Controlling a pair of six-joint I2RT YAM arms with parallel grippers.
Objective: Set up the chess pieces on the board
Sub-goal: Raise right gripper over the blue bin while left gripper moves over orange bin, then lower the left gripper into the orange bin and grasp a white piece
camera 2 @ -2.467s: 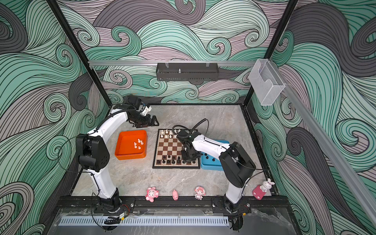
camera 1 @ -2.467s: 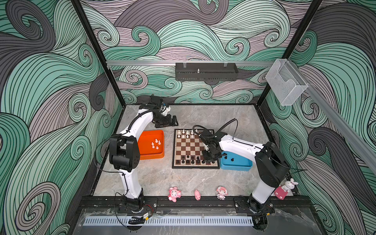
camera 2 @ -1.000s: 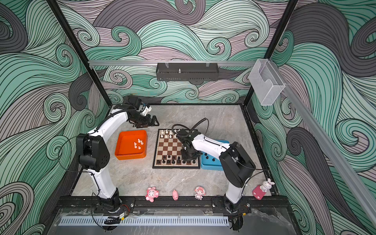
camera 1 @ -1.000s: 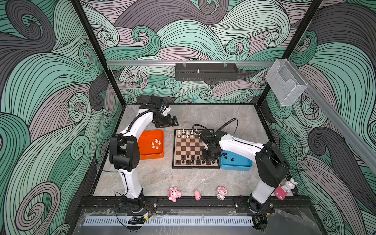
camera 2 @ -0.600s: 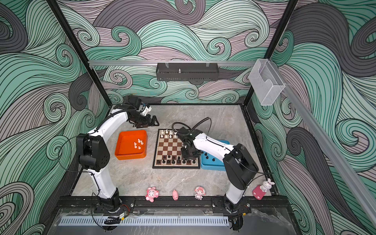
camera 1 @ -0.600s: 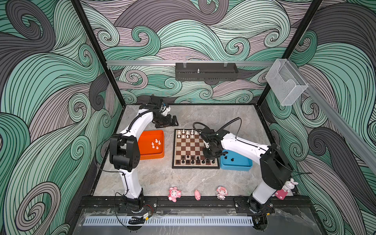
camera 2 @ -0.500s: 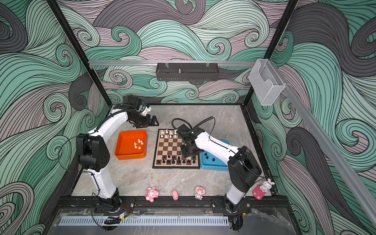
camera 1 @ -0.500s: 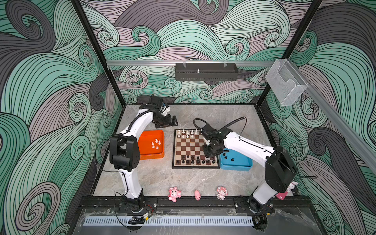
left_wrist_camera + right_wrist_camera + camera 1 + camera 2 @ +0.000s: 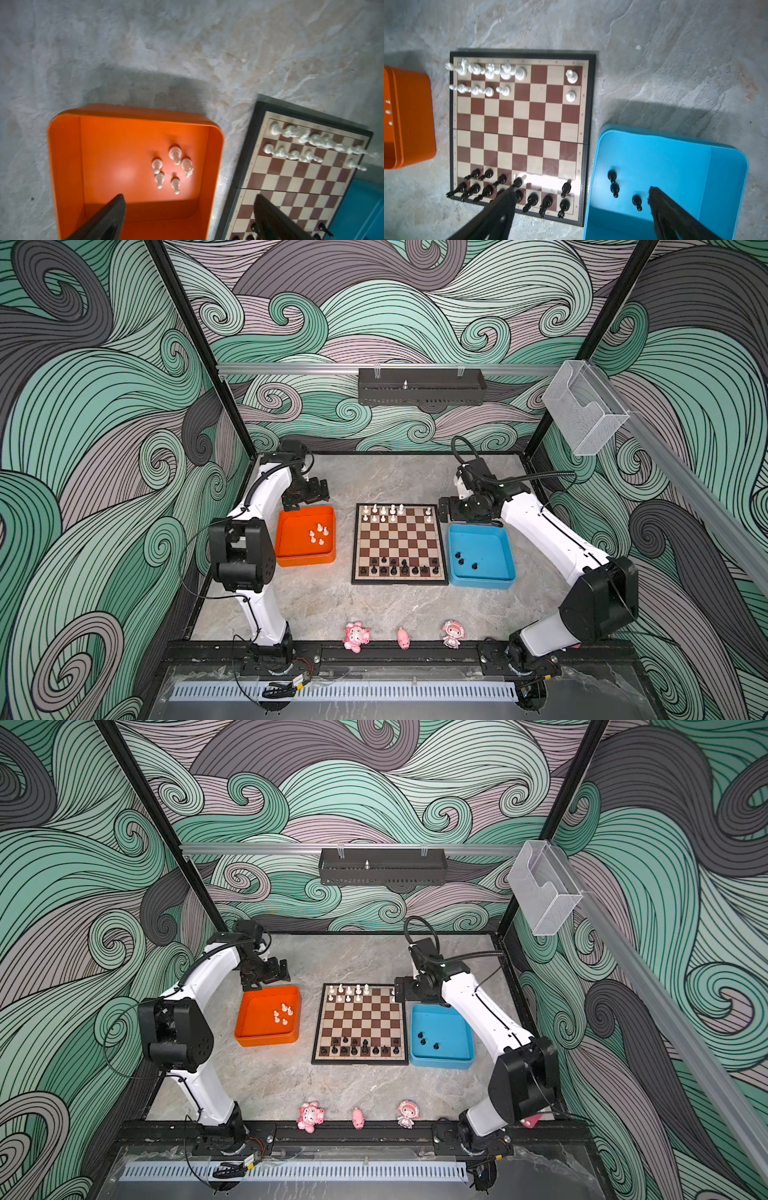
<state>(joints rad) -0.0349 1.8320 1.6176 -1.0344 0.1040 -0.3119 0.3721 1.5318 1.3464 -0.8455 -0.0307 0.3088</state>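
- The board (image 9: 400, 540) lies flat in the middle of the tabletop (image 9: 374, 477), between an orange tray (image 9: 305, 561) on its left and a blue tray (image 9: 482, 583) on its right. Both trays sit just beside its black frame.
- White chess pieces (image 9: 384, 510) stand on the two rows at the far edge of the board. They crowd the left part of both rows, and two more stand alone in the right-hand column, leaving a gap of bare squares between.
- Black chess pieces (image 9: 399, 569) stand on the two near rows. The outer row looks full, though a finger hides part of it in the right wrist view. The inner row has several open squares.
- Five loose white pieces (image 9: 172, 166) sit in a small cluster inside the orange tray, toward the side nearest the board.
- Three loose black pieces (image 9: 614, 185) stand in the blue tray, close together and near the board side.
- The left claw (image 9: 311, 494) hangs over the far rim of the orange tray. Its fingers (image 9: 108, 216) are spread wide apart and hold nothing.
- The right claw (image 9: 451, 514) hangs by the board's far right corner, above the far rim of the blue tray. Its fingers (image 9: 670, 212) are spread wide, with nothing between them.
- Three pink figurines (image 9: 356, 635) stand in a line along the near edge of the tabletop, well apart from the board.
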